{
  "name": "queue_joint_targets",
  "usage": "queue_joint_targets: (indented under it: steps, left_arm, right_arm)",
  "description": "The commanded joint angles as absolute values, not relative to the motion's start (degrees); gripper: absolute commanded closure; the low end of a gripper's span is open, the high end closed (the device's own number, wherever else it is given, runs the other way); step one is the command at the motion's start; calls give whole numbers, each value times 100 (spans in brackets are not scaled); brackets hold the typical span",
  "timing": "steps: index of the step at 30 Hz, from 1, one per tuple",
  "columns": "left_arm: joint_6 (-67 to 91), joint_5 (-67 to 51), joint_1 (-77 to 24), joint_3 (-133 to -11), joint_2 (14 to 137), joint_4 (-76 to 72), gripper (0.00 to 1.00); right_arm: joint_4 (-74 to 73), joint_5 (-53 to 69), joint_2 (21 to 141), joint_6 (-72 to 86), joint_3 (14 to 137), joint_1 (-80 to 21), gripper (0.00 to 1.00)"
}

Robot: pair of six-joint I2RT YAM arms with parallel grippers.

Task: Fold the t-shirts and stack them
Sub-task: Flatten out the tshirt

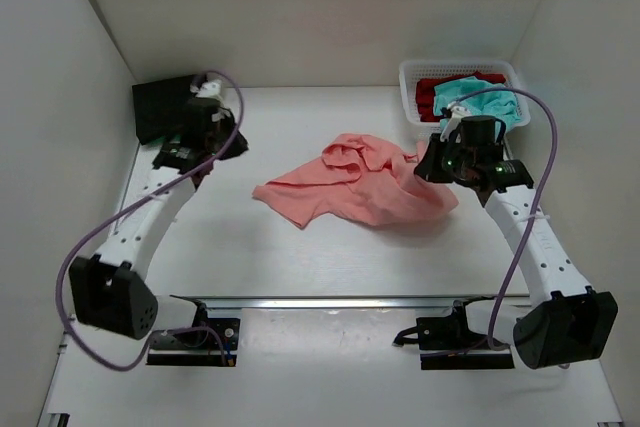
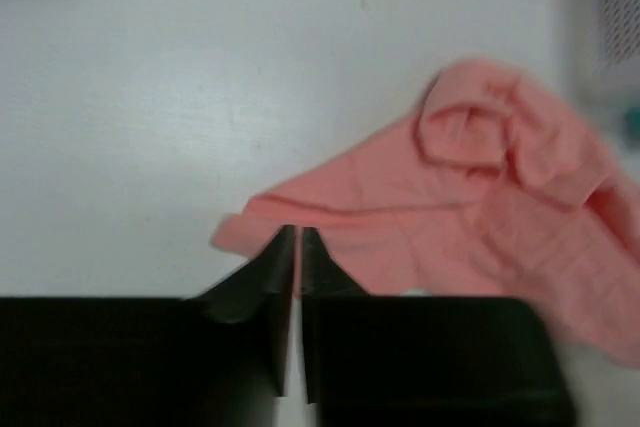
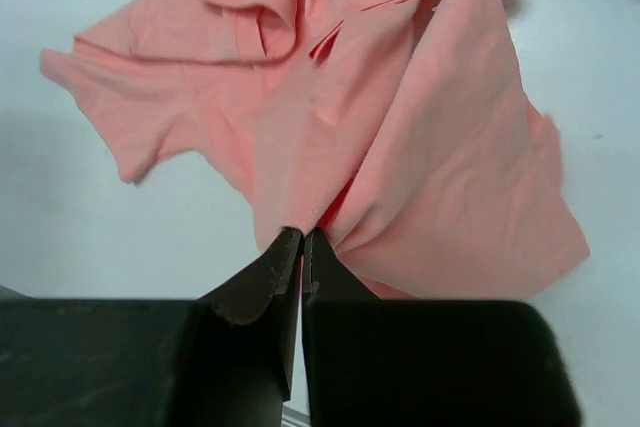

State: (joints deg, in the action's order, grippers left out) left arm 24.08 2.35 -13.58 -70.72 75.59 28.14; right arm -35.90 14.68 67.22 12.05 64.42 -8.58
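A pink shirt [image 1: 350, 187] lies crumpled and half spread on the tabletop [image 1: 250, 257], left of the basket [image 1: 408, 97] and nearer. Its basket-side edge is bunched between the right fingers [image 3: 262, 282]. A teal shirt [image 1: 490, 102] is heaped inside the basket over a red shirt [image 1: 430, 95]. A black shirt [image 1: 165, 107] lies flat, far left of the basket.

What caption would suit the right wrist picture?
The right gripper, shut on a bunched fold of the crumpled salmon-pink t-shirt lying on the white table.

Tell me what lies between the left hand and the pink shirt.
Nothing visible does. Only table surface separates the left hand from the pink shirt. The right hand pinches the shirt's far side.
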Motion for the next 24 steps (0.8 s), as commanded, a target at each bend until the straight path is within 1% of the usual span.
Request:
queue_joint_targets:
  steps: [1, 2, 3, 4, 5, 8, 11, 15, 16, 18, 19, 21, 22, 24]
  left_arm:
    - [2567, -88, -1844, -6548, 8462, 2971, 70]
    - [2540, -10, -1880, -6652, 8551, 2979, 69]
    - [2470, -44, -1942, -6740, 8804, 2997, 66]
    - [2444, -18, -1934, -6793, 9007, 2980, 61]
    - [2400, -9, -1942, -6872, 9183, 2988, 52]
    - [2251, -9, -1749, -7145, 9807, 2988, 41]
    - [2180, 202, -1723, -7347, 10300, 3321, 39]
    - [2101, 159, -1766, -7383, 10775, 3770, 39]
    - [2101, 62, -1836, -7287, 10767, 3762, 40]
    - [2100, -78, -1898, -7155, 10811, 3666, 50]
    - [2170, -210, -1907, -7146, 10784, 3561, 57]
    - [2232, -446, -1968, -7006, 10741, 3402, 87]
    - [2250, -579, -1986, -6935, 10714, 3306, 100]
    - [2338, -650, -1978, -6908, 10626, 3270, 100]
  right_arm:
    - [-3516, 1590, 6680, 1266, 6100, -958, 100]
    - [-3498, 1539, 6601, 1274, 6065, -941, 100]
    - [-3489, 1599, 6548, 1283, 6038, -923, 100]
    - [-3533, 1591, 6557, 1266, 5995, -905, 100]
    - [-3533, 1582, 6504, 1274, 5968, -853, 100]
    - [-3621, 1626, 6390, 1257, 5836, -712, 100]
    - [-3674, 1670, 6363, 1266, 5678, -581, 100]
    - [-3648, 1626, 6311, 1318, 5546, -528, 100]
    - [-3613, 1643, 6302, 1336, 5520, -510, 100]
    - [-3621, 1679, 6328, 1283, 5458, -484, 100]
    - [-3595, 1679, 6372, 1292, 5415, -501, 100]
    - [-3551, 1609, 6424, 1239, 5467, -483, 100]
    - [-3507, 1582, 6460, 1222, 5536, -510, 100]
    - [-3489, 1538, 6548, 1152, 5633, -483, 100]
